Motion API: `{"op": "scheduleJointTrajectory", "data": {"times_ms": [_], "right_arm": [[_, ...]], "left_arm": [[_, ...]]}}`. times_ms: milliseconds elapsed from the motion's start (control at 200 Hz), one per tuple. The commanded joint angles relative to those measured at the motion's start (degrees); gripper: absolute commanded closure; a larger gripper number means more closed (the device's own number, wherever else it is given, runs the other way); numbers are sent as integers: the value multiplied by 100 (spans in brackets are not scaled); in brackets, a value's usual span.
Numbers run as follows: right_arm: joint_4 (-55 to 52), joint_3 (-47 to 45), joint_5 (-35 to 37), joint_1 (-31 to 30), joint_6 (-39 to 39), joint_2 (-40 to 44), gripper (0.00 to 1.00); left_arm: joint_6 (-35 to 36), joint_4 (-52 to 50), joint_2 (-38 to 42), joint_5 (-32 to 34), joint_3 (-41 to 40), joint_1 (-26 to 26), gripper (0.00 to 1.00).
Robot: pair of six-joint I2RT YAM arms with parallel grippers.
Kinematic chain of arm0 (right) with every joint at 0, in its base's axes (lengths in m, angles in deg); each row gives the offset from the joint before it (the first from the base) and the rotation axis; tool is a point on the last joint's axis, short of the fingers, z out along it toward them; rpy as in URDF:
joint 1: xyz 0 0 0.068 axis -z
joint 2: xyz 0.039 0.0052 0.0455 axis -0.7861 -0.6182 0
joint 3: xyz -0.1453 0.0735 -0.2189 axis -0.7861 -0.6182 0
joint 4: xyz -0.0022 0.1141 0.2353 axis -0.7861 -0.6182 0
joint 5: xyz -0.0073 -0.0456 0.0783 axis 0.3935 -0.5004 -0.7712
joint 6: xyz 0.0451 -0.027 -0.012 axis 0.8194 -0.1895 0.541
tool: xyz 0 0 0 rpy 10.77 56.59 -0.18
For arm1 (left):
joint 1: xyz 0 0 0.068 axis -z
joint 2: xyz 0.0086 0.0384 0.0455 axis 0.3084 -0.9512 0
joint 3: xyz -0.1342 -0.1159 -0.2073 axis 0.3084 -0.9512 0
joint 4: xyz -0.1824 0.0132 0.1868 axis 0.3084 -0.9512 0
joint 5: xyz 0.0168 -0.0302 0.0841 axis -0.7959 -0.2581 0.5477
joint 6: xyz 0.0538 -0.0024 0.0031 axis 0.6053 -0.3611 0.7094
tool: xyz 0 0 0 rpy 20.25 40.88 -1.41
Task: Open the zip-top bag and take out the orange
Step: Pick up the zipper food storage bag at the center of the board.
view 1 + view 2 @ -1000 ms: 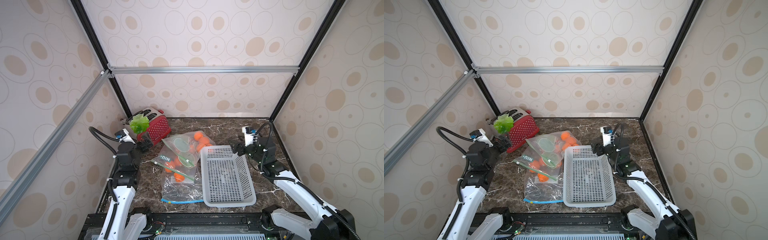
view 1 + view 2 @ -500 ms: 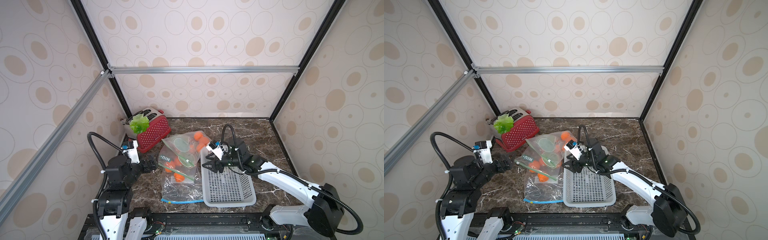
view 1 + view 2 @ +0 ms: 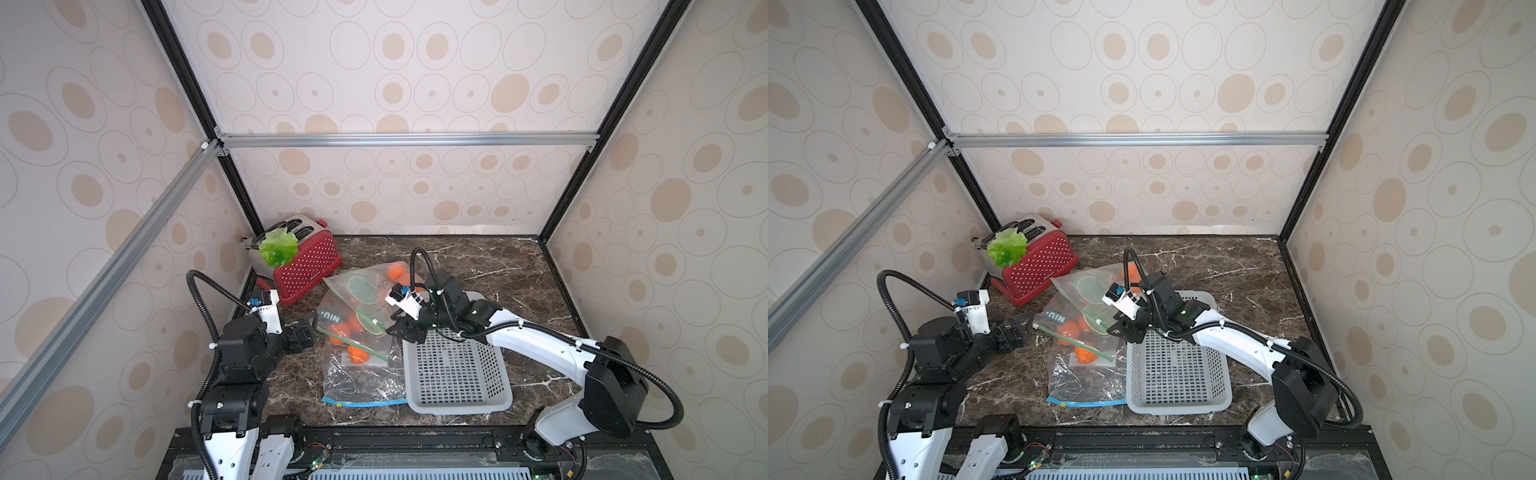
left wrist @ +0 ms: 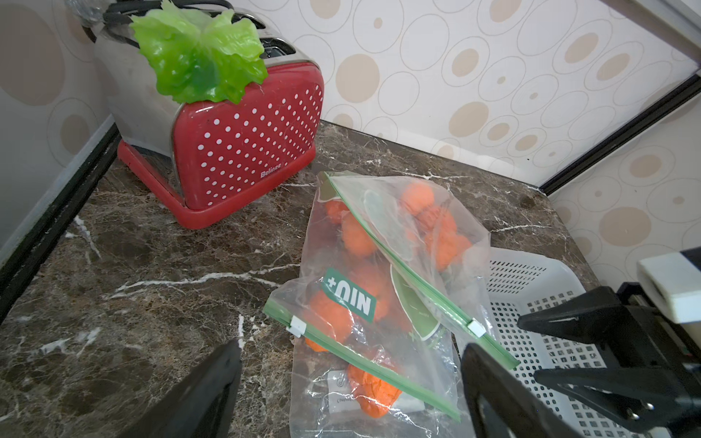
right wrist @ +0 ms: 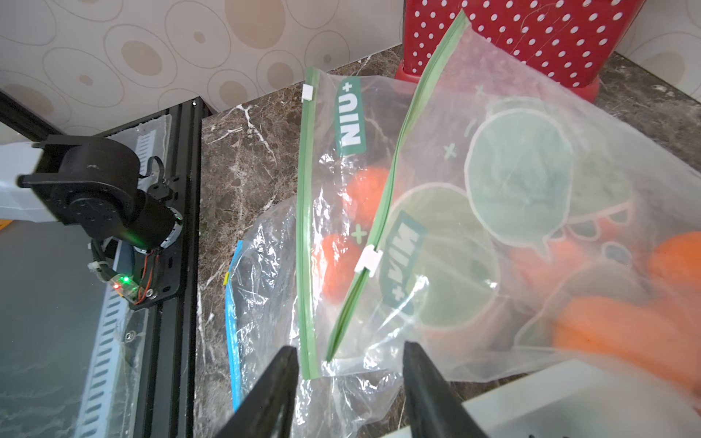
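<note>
- Right wrist view: the right claw (image 5: 347, 352), jaws apart and unclamped, straddles the green zip ends of the zip-top bag (image 5: 531, 246) and a second bag (image 5: 333, 159) under it.
- The left claw (image 4: 351, 347) has its jaws wide apart and is empty, near the bags.
- The oranges (image 4: 417, 197) are inside the bags, beside the grey basket (image 3: 457, 374) on the worktop (image 3: 498, 266).
- Farthest is the red toaster (image 3: 309, 266), with a lettuce leaf (image 3: 278, 249) on top.

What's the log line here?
stage: pre-grasp | left pincer: open, beside bags | right pincer: open, astride green zip ends | oranges: bagged
</note>
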Motion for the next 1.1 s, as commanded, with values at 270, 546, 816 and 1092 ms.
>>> {"op": "scheduleJointTrajectory", "data": {"times_ms": [270, 546, 816, 1092], "right_arm": [[-163, 363, -323, -127, -217, -468, 57], [-377, 419, -313, -278, -366, -641, 59], [-401, 551, 25, -278, -465, -577, 91], [-379, 823, 908, -167, -995, -268, 100]], "left_arm": [[67, -66, 154, 37, -13, -30, 8], [55, -92, 219, 124, -31, -35, 8], [56, -136, 243, 211, -31, -34, 8], [89, -93, 97, 329, 8, -35, 7]]}}
